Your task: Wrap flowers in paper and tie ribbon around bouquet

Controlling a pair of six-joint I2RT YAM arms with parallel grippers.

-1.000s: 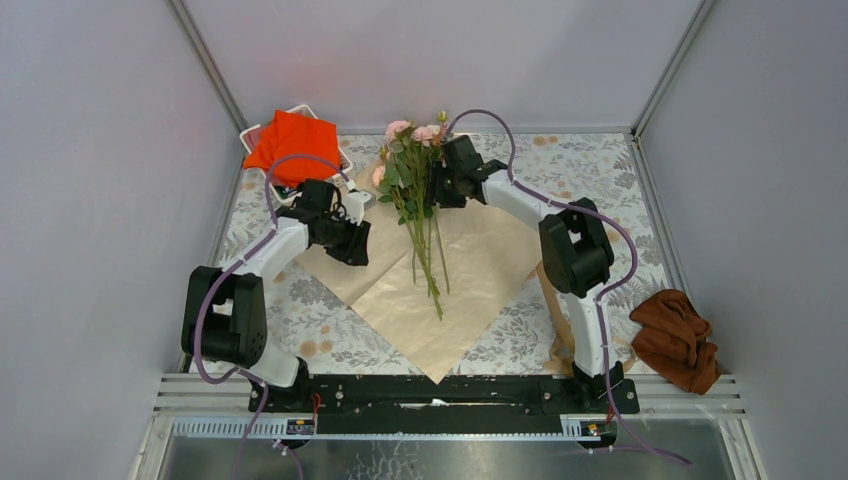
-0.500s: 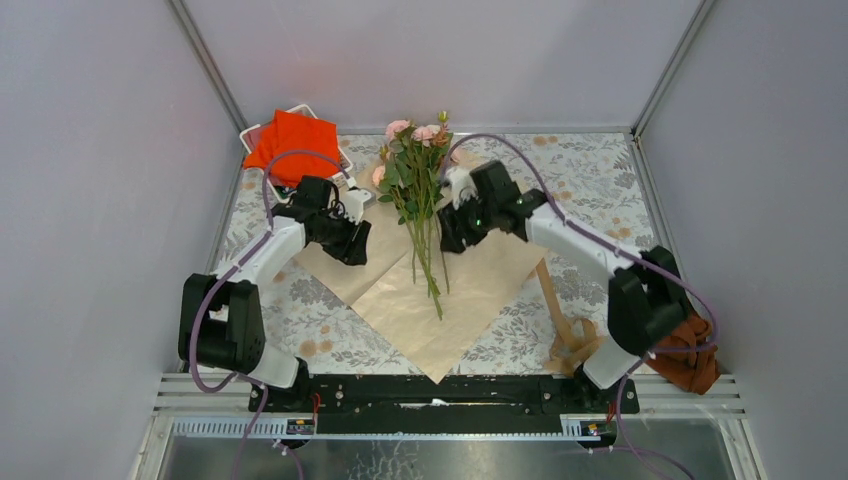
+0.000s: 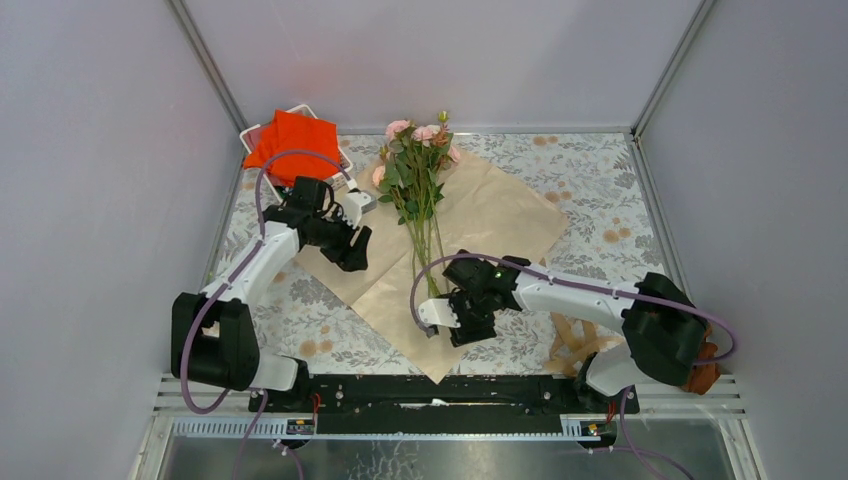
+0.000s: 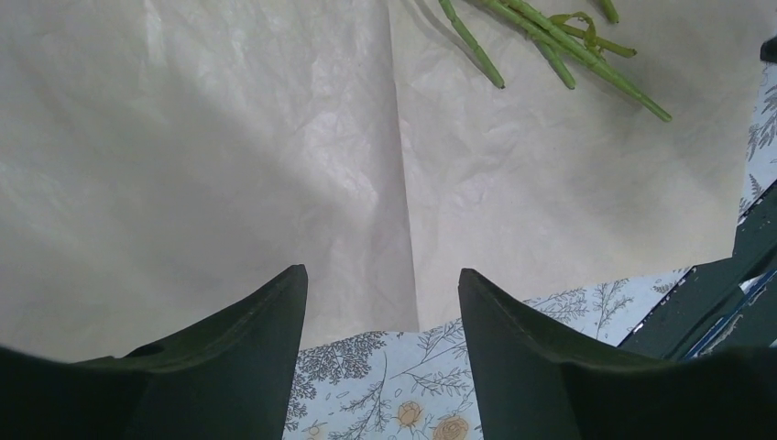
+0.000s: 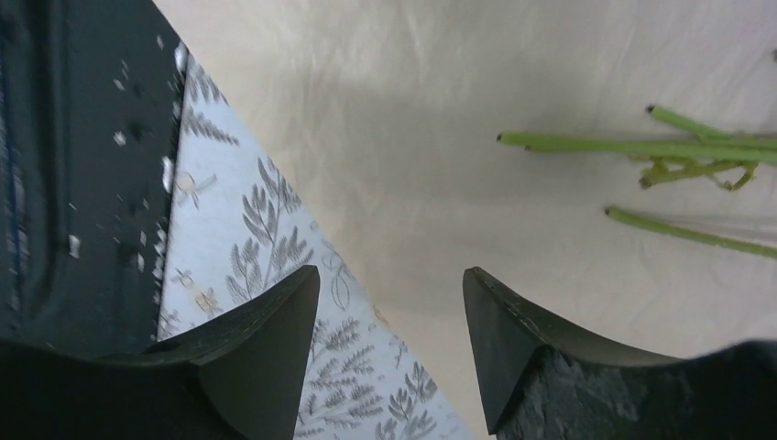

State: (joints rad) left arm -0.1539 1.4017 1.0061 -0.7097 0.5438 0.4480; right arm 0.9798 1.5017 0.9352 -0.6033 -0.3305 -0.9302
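Observation:
The paper [image 3: 500, 210] lies open on the table like a diamond, tan face up. The flowers [image 3: 418, 165] rest on it, pink heads at the far side and thin green stems [image 3: 432, 262] running toward me. My left gripper [image 3: 354, 254] is open above the paper's left edge, with nothing between its fingers; its wrist view shows the creased paper [image 4: 275, 137] and stem ends [image 4: 550, 46]. My right gripper [image 3: 462, 328] is open and empty over the paper's near right edge, close to the stem ends [image 5: 632, 145]. The ribbon [image 3: 572, 340] lies at the near right, partly behind my right arm.
A bright orange-red cloth [image 3: 290, 140] sits on a white tray at the far left. A rust-brown cloth [image 3: 702, 375] shows behind my right arm's base. The flowered tablecloth [image 3: 600, 170] covers the table, and a black rail [image 5: 82, 165] runs along the near edge.
My right arm has swung from the flower heads down to the paper's near right edge, uncovering the paper's right corner. Both grippers have opened wider. The left arm has barely moved.

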